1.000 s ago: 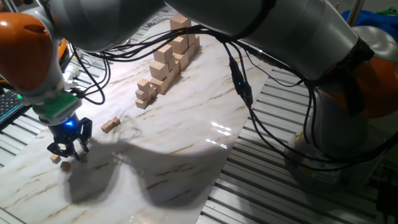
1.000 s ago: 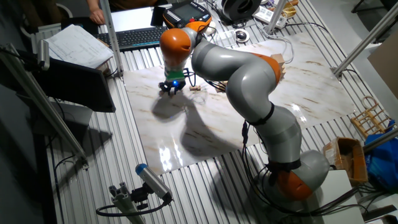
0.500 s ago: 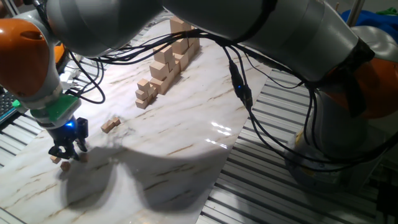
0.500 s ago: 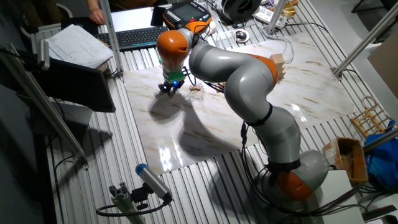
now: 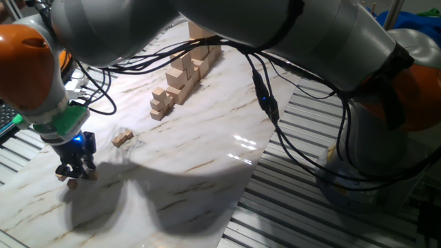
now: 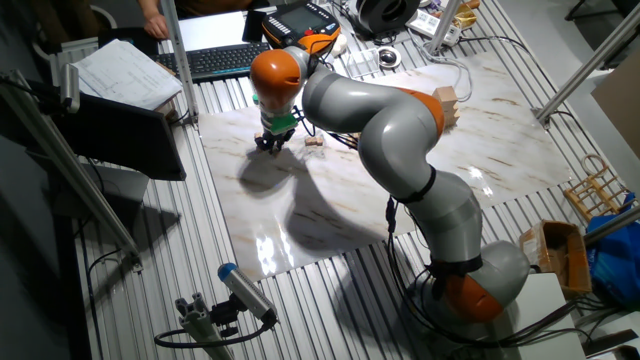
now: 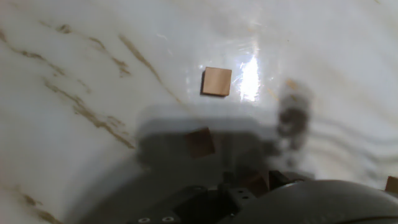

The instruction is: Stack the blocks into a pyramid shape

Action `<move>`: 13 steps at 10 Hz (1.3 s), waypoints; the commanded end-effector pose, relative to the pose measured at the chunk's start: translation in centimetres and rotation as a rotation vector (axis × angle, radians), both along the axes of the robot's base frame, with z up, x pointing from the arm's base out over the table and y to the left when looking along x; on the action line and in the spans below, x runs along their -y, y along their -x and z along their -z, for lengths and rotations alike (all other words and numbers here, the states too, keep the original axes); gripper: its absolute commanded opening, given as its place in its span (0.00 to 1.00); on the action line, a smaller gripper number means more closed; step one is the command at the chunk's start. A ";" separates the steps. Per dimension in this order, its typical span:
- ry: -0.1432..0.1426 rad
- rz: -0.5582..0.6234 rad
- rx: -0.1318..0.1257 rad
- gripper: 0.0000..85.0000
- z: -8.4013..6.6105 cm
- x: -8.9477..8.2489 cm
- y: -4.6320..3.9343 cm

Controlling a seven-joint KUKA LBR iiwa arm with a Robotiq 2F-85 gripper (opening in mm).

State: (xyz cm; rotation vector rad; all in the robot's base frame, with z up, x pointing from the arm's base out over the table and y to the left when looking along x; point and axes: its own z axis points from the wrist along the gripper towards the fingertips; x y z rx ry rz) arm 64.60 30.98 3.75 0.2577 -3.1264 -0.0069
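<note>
My gripper (image 5: 74,168) hangs low over the near left corner of the marble table (image 5: 207,138). It also shows in the other fixed view (image 6: 270,144). Its jaws stand close together around a tiny tan block (image 7: 256,183), seen right at the fingertips in the hand view. Other tiny blocks lie on the marble close by: one in bright light (image 7: 217,81), one in the hand's shadow (image 7: 201,142) and one at the right edge (image 7: 392,184). Two show beside the fingers in the fixed view (image 5: 61,178) (image 5: 91,175). A pair of tiny blocks (image 5: 122,138) lies a little further right.
Tall stepped stacks of bigger pale cubes (image 5: 183,69) stand at the far side of the marble. Black cables (image 5: 265,96) hang from the arm above the table. Slatted metal surrounds the marble slab. A keyboard (image 6: 215,60) and papers lie beyond the far edge.
The gripper has drifted slightly left and down toward the table, and its fingers stand just as far apart as a second ago. The loose blocks have not moved.
</note>
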 end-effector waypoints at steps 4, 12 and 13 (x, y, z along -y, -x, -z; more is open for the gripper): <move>-0.004 -0.017 -0.010 0.40 0.5 0.2 0.01; -0.003 0.007 -0.025 0.40 0.4 1.0 0.73; -0.017 0.027 -0.024 0.40 0.6 1.1 1.04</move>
